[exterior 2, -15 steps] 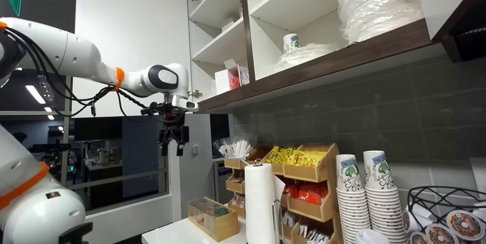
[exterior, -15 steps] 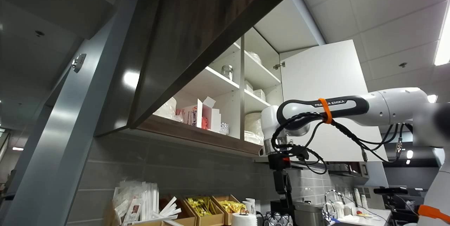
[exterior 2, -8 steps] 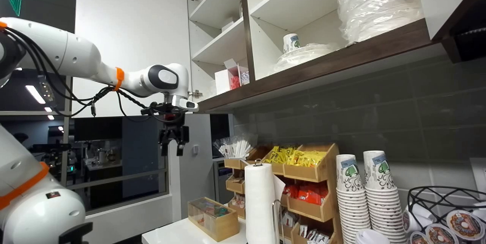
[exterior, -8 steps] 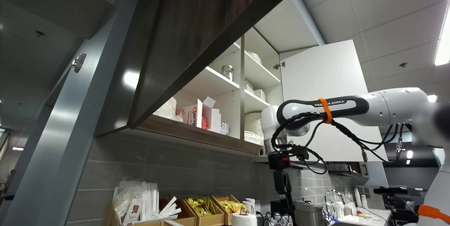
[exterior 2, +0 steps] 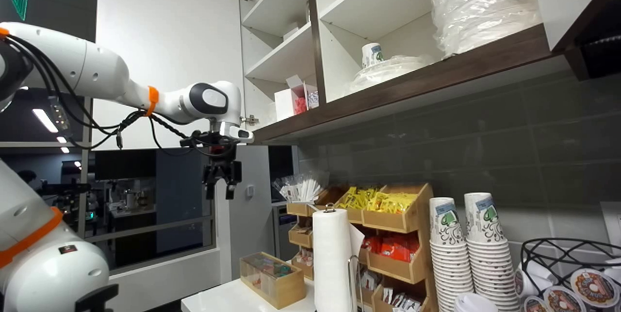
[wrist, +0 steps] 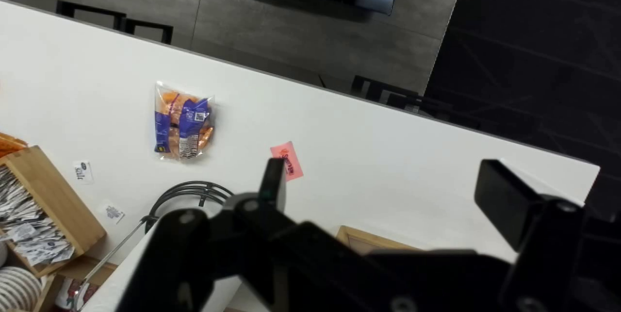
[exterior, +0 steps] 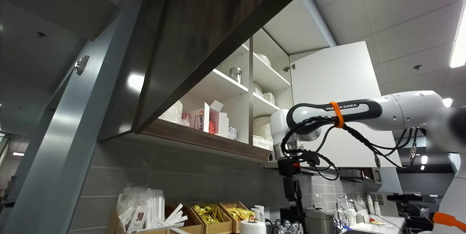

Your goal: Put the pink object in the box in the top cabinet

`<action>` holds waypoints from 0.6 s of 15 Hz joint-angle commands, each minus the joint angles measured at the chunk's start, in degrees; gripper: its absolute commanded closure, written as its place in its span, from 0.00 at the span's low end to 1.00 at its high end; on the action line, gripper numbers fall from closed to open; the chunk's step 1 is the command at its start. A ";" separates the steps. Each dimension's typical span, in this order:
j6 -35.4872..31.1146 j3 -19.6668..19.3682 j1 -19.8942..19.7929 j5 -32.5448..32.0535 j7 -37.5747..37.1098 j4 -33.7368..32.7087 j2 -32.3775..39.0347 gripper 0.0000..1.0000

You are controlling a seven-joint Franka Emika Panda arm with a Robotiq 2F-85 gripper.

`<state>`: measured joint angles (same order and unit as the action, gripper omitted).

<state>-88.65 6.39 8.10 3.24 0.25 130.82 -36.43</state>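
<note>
the pink packet (wrist: 289,156) lies flat on the white counter (wrist: 368,147); the tiled wall (exterior 2: 461,156) runs beneath the top cabinet (exterior 2: 368,98); the gripper (wrist: 388,191) holds its fingers wide apart.

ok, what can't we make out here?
Pink packet: lower-left edge partly behind the tool, wrist view; fine print too small.
White box in the top cabinet: its walls hide how full it is, both exterior views.
Paper towel roll: bottom cut off by frame edge in an exterior view.
Wooden box: mostly behind the tool, wrist view.
</note>
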 commanded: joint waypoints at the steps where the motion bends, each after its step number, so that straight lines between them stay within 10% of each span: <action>1: 0.17 0.20 -0.26 0.10 0.09 -0.19 0.06 0.00; 9: -11.98 -0.78 -1.56 0.50 -0.84 11.23 1.13 0.00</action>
<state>-95.06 6.02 6.49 3.24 -1.79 136.85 -34.38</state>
